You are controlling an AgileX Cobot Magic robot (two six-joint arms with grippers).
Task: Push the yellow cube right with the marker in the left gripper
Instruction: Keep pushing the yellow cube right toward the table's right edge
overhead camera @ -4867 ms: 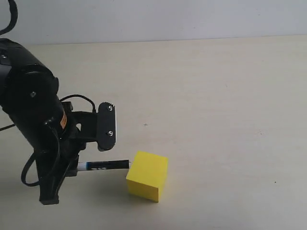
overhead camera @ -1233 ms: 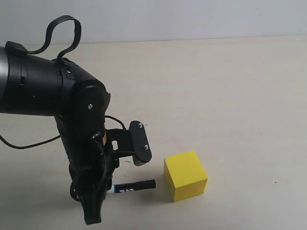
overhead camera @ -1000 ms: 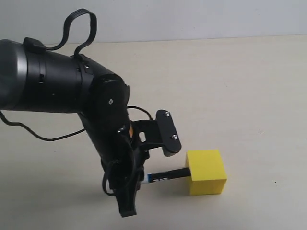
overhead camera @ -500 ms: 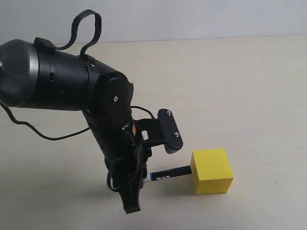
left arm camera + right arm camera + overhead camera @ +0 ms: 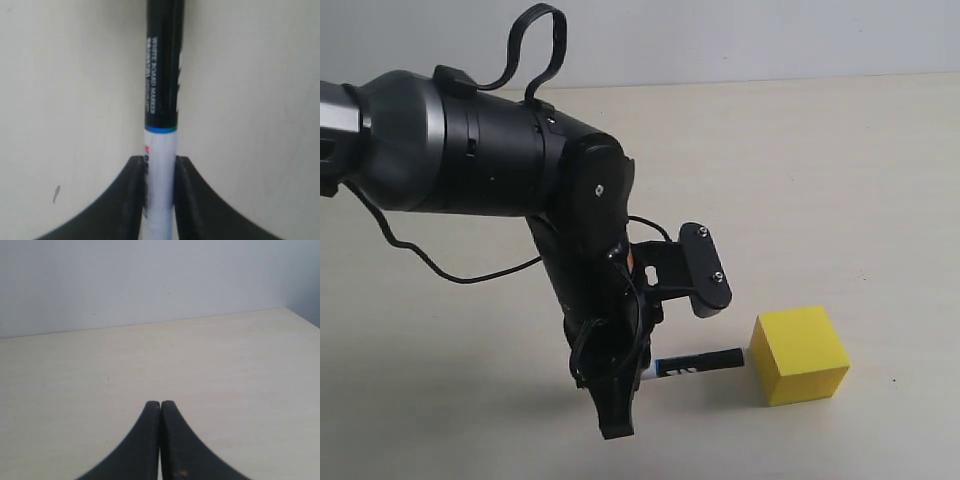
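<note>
The yellow cube [image 5: 799, 354] rests on the pale table at the lower right of the exterior view. My left gripper [image 5: 638, 372] is shut on the marker [image 5: 698, 362], which lies level and points right; its black cap tip stops just short of the cube's left face. In the left wrist view the marker [image 5: 161, 100] runs out from between the black fingers [image 5: 131, 200], gripper [image 5: 160, 165] clamped on the white barrel, the cube out of that view. My right gripper [image 5: 160, 405] is shut on nothing above bare table and is absent from the exterior view.
The bulky black left arm [image 5: 490, 160] with its cable loop [image 5: 535, 45] fills the left half of the exterior view. Its wrist camera bracket [image 5: 705, 270] sticks out above the marker. A pale wall [image 5: 150, 280] rises behind the table's far edge.
My left arm has swept to the right with the marker, and the yellow cube has slid right ahead of the marker's tip.
</note>
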